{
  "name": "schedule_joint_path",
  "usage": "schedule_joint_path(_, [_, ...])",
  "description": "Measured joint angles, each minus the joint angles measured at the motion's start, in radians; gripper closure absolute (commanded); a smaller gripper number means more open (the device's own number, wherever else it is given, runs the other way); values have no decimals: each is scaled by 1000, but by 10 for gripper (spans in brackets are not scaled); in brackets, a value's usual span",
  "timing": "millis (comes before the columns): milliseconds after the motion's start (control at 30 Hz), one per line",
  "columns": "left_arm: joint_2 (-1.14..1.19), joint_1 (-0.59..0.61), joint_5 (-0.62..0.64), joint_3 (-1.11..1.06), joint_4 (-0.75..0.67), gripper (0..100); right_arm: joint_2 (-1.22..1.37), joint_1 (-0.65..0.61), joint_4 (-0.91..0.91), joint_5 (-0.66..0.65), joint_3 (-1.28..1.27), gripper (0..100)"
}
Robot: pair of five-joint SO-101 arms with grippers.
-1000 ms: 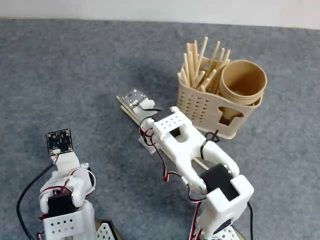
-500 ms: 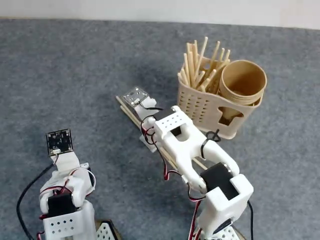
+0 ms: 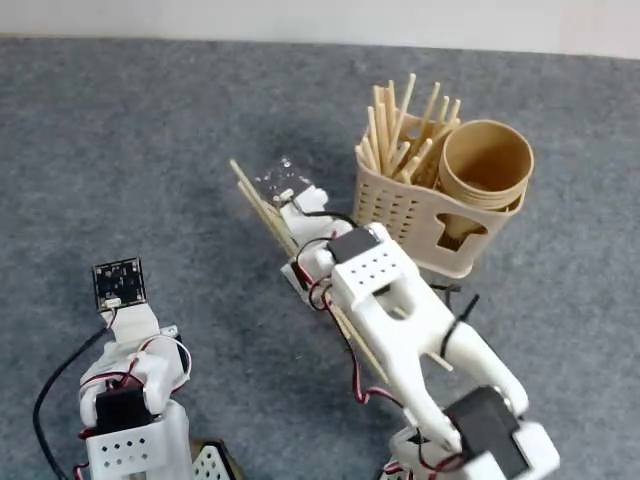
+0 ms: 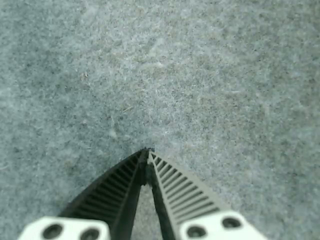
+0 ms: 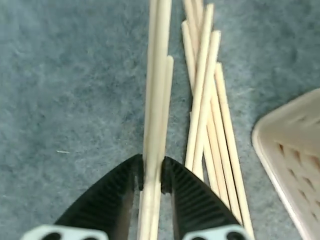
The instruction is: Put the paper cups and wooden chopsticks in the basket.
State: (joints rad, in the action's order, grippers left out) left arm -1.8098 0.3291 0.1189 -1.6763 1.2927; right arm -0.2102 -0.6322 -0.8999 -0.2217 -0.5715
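In the right wrist view my right gripper [image 5: 151,167] is shut on a few wooden chopsticks [image 5: 156,95] that run straight out ahead of it. Several more chopsticks [image 5: 207,105] lie on the carpet beside them, close to the basket's corner [image 5: 295,155]. From above, the held chopsticks [image 3: 258,200] slant out left of the beige basket [image 3: 420,225], which holds several upright chopsticks [image 3: 400,125] and stacked paper cups [image 3: 487,160]. My left gripper [image 4: 148,156] is shut on nothing above bare carpet. The left arm [image 3: 130,400] sits at the front left.
Grey carpet [image 3: 130,150] covers the table, with open room at the left and back. A pale wall edge [image 3: 300,20] runs along the far side. The right arm's body [image 3: 410,330] crosses the space in front of the basket.
The right arm has lifted the chopsticks in its gripper a little, nearly straight up; their tips now reach farther back and left. The left arm has kept still.
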Motion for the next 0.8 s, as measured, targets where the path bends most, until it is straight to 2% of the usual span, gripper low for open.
schedule_joint_path(267, [0, 0, 0, 0, 0, 994, -206, 0, 91, 86, -133, 994])
schedule_joint_path(533, [0, 0, 0, 0, 0, 994, -382, 0, 196, 92, -178, 994])
schedule_joint_path(800, [0, 0, 0, 0, 0, 994, -431, 0, 256, 92, -178, 994])
